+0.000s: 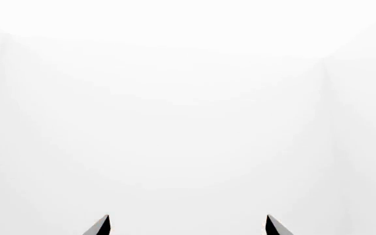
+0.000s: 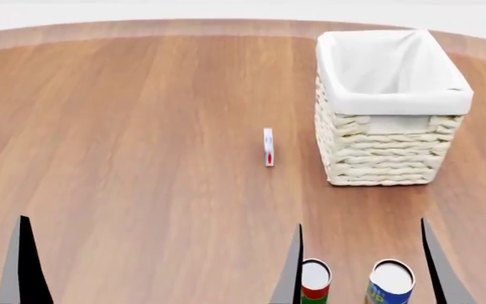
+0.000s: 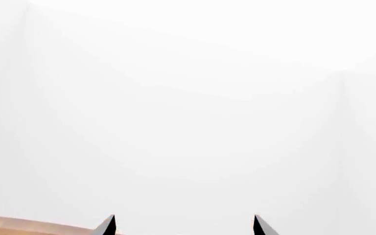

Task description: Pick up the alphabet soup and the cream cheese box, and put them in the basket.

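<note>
Left wrist view: only two dark fingertips of the left gripper (image 1: 188,226) showed at the bottom edge, set wide apart with nothing between them; the rest was blank white.

Head view: one basket (image 2: 392,104) stood at the upper right on the tabletop (image 2: 142,126), its liner empty as far as could be seen. One cream cheese box (image 2: 268,147) stood on edge near the centre, just left of the basket. Two cans sat at the bottom edge: the alphabet soup (image 2: 390,282) and, beside it on the left, a red-and-green can (image 2: 315,281). An orange sliver at the lower left corner could not be identified.

Right wrist view: the right gripper (image 3: 184,226) was spread wide and empty.

Progress: nothing picked or placed; both items left to do.
</note>
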